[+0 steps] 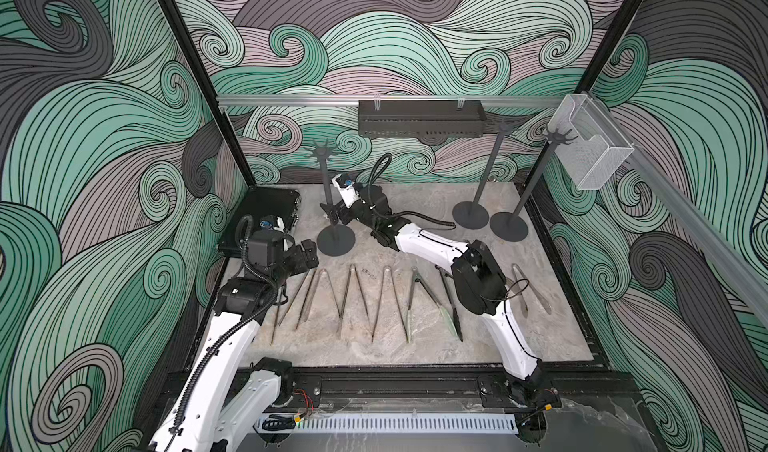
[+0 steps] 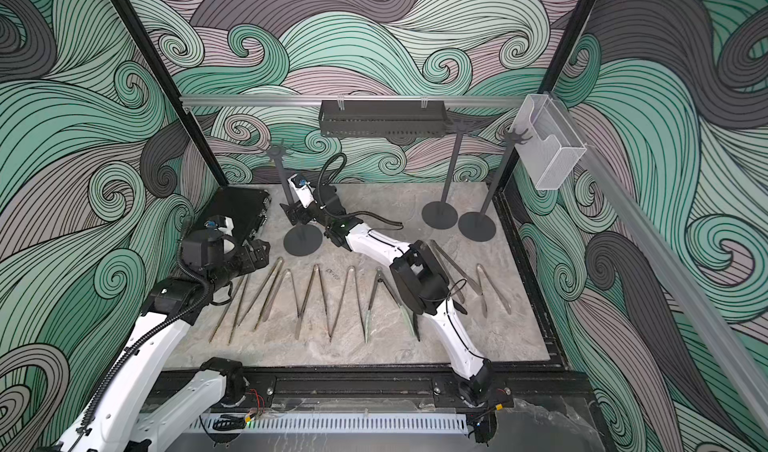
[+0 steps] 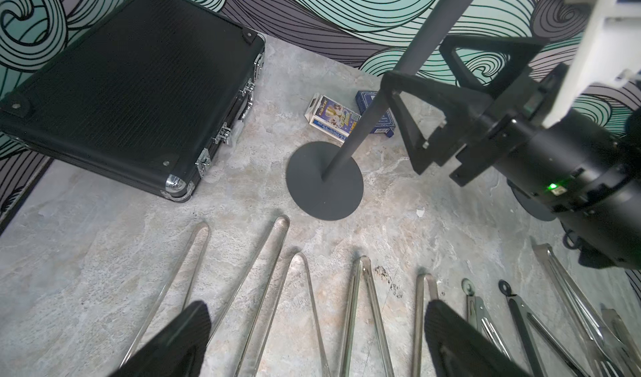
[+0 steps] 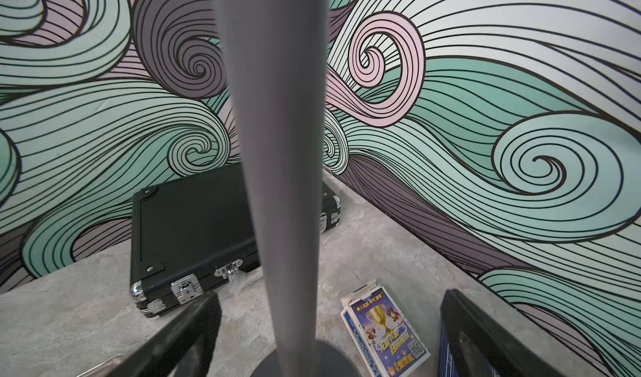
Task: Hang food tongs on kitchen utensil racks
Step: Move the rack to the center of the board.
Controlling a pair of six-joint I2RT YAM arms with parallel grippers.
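Note:
Several food tongs (image 1: 346, 300) lie in a row across the front of the stone table, among them a pale-green-tipped pair (image 1: 411, 304) and a black-tipped pair (image 1: 451, 304). Three kitchen utensil racks stand behind them: one at the left (image 1: 328, 183) and two at the back right (image 1: 490, 167) (image 1: 536, 175); nothing hangs on them. My right gripper (image 1: 334, 215) is open, its jaws either side of the left rack's pole (image 4: 277, 149) with gaps showing. My left gripper (image 3: 317, 306) hovers open over the left end of the row, holding nothing.
A black latched case (image 1: 266, 217) lies at the back left corner. Two card boxes (image 3: 331, 116) sit behind the left rack's base (image 3: 326, 181). A dark perforated shelf (image 1: 419, 117) and a clear mesh basket (image 1: 594, 150) hang on the rails.

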